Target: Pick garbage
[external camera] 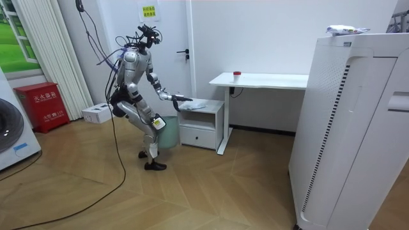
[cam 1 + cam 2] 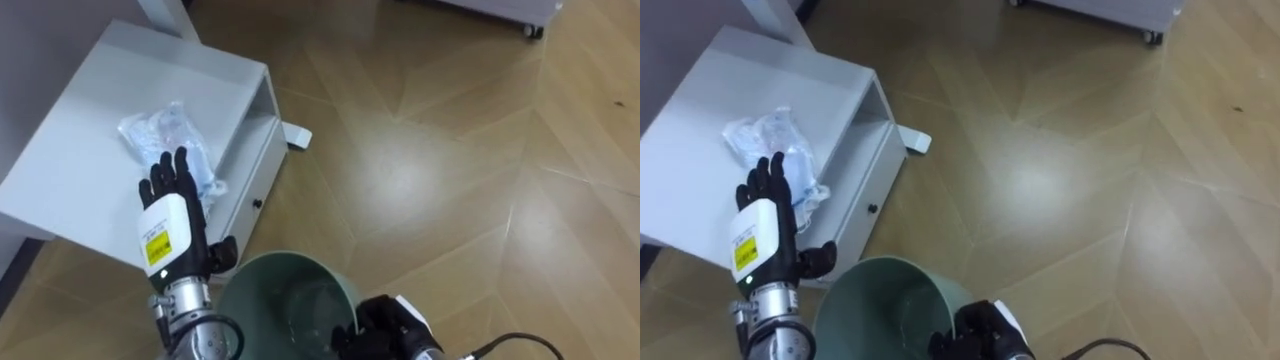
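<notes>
Since the coming move turns on how the garbage lies from the reaching hand, we start at the low white cabinet (image 2: 170, 70), whose top carries the only piece we can see: a crumpled clear plastic bag (image 2: 158, 130). It lies about mid-top, and its long axis runs on a slant, from the cabinet's far part toward the edge above the drawer. Our left hand (image 2: 172, 215) hovers over the cabinet's near part, palm down, fingers straight and spread, grasping nothing. The fingertips reach over the bag's near end, so the bulk of the bag lies just ahead of them and a little to the right. Whether they touch the plastic we cannot tell. We judge that the hand needs a short push forward along the bag's length before it closes. Off the cabinet's drawer side, lower than its top, is the green bin (image 2: 340, 285), mouth up and close beside the cabinet. Further right of the cabinet, our right hand (image 2: 392, 322) is at the bin's rim, its dark fingers seemingly curled over the edge and gripping it. The left hand is clearly the nearer to the bag.
</notes>
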`<state>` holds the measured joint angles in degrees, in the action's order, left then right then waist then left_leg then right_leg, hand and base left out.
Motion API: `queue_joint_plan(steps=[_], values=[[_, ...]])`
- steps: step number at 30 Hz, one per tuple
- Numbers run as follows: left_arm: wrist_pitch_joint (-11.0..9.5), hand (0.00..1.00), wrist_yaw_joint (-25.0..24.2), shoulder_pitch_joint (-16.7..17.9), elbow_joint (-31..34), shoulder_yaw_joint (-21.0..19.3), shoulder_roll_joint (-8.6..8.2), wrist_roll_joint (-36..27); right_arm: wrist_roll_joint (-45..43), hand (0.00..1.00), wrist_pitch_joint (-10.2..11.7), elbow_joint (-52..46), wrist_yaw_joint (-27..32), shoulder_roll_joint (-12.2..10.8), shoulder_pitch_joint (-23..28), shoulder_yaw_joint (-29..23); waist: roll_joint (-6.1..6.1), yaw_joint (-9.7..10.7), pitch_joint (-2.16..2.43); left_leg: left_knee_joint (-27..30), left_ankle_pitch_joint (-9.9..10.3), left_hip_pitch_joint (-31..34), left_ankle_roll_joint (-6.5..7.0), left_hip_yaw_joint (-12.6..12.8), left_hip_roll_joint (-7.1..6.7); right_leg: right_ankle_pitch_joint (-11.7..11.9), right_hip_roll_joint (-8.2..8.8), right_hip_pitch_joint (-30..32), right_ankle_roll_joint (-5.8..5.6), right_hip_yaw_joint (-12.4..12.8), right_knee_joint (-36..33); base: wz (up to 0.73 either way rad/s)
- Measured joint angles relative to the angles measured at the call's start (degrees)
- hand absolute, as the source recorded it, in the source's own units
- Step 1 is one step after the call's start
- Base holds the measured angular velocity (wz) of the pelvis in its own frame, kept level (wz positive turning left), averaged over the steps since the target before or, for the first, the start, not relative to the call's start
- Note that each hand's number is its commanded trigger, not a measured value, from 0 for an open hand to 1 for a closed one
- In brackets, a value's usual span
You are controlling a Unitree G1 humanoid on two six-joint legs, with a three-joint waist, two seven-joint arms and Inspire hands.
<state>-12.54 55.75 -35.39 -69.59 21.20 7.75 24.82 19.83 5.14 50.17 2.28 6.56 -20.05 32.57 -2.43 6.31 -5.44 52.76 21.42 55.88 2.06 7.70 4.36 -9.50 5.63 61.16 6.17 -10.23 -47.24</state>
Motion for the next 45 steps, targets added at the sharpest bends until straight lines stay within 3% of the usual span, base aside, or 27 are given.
queue_joint_plan(steps=[9,10,11,12,15,22,27,32,36,39,45], values=[[1.72,0.0,-4.86,-0.74,-2.04,3.61,0.97,0.22,3.66,1.0,-0.88,1.06,-0.63,0.14,-2.42,-0.04,-0.19,-0.08,-0.3,4.22,1.53,4.2,0.05,-0.1,1.05,-0.43,-0.52,3.92,0.43,0.02,-2.91,-0.05],[1.74,0.07,-5.21,-0.96,-2.04,3.85,1.1,0.3,3.83,1.0,-0.88,1.23,-0.63,0.14,-2.51,-0.04,-0.26,-0.14,-0.38,4.63,1.73,4.68,-0.03,-0.15,1.14,-0.46,-0.56,4.34,0.48,-0.01,-3.17,-0.04],[1.75,0.2,-5.88,-1.28,-2.05,3.88,1.27,0.61,4.24,1.0,-0.88,1.49,-0.63,0.14,-3.45,-0.07,-0.34,-0.22,-0.48,5.19,1.81,5.54,0.07,-0.17,1.17,-0.52,-0.52,5.15,0.53,0.0,-3.67,0.0],[1.79,0.26,-6.3,-1.6,-2.05,3.92,1.44,0.81,4.53,1.0,-0.88,1.86,-0.63,0.16,-3.67,-0.1,-0.49,-0.25,-0.57,5.32,1.8,6.13,0.09,-0.17,1.16,-0.5,-0.49,5.7,0.53,0.01,-3.75,0.0],[1.95,1.0,-6.63,-2.19,-2.19,5.22,2.66,1.74,5.12,1.0,-0.95,2.98,-0.63,0.23,-4.78,-0.08,-0.52,-0.46,-0.59,5.6,1.83,6.68,0.1,-0.13,1.04,-0.61,-0.35,6.41,0.61,0.09,-4.28,0.02],[2.89,1.0,-5.51,-5.58,-3.22,5.96,5.64,2.2,6.74,1.0,-1.29,3.81,-1.24,0.8,-6.29,-0.12,-0.91,-1.39,-0.79,5.59,1.88,6.5,-0.39,-0.16,0.9,-0.59,-0.22,6.4,0.84,0.14,-4.58,0.01],[3.78,1.0,-5.51,-6.55,-3.21,5.91,6.72,2.2,6.94,1.0,-1.51,3.91,-1.74,0.81,-6.29,-0.11,-0.9,-1.3,-0.79,5.58,1.87,6.38,-0.4,-0.16,0.88,-0.58,-0.24,6.29,0.86,0.16,-4.57,0.0],[3.99,1.0,-6.34,-6.68,-3.21,5.91,7.02,2.3,6.95,1.0,-1.57,3.96,-1.81,0.79,-6.29,-0.11,-0.89,-1.28,-0.78,5.46,1.89,6.0,-0.37,-0.16,0.77,-0.6,-0.14,5.89,0.81,0.15,-4.47,0.0],[5.86,1.0,-11.36,-5.62,-3.51,6.02,6.77,3.11,6.92,1.0,-1.57,4.32,-2.58,0.36,-6.53,-0.11,-0.88,-0.48,-0.78,5.2,1.89,5.49,-0.35,-0.13,0.65,-0.66,0.02,5.35,0.71,0.13,-4.33,0.0],[6.29,1.0,-12.02,-3.85,-3.47,6.04,6.26,5.01,6.92,1.0,-1.64,5.67,-3.18,-0.07,-6.79,-0.16,-0.87,0.02,-0.77,5.0,1.88,5.37,-0.32,-0.04,0.68,-0.66,-0.02,5.22,0.69,0.1,-4.08,0.0],[7.29,1.0,-13.24,-3.74,-3.5,6.04,6.26,6.2,6.93,1.0,-2.23,5.79,-3.12,0.0,-6.85,-0.1,-0.9,-0.32,-0.76,4.84,1.75,4.83,-0.08,-0.19,0.89,-0.38,-0.63,4.45,0.69,-0.04,-3.29,-0.03]])
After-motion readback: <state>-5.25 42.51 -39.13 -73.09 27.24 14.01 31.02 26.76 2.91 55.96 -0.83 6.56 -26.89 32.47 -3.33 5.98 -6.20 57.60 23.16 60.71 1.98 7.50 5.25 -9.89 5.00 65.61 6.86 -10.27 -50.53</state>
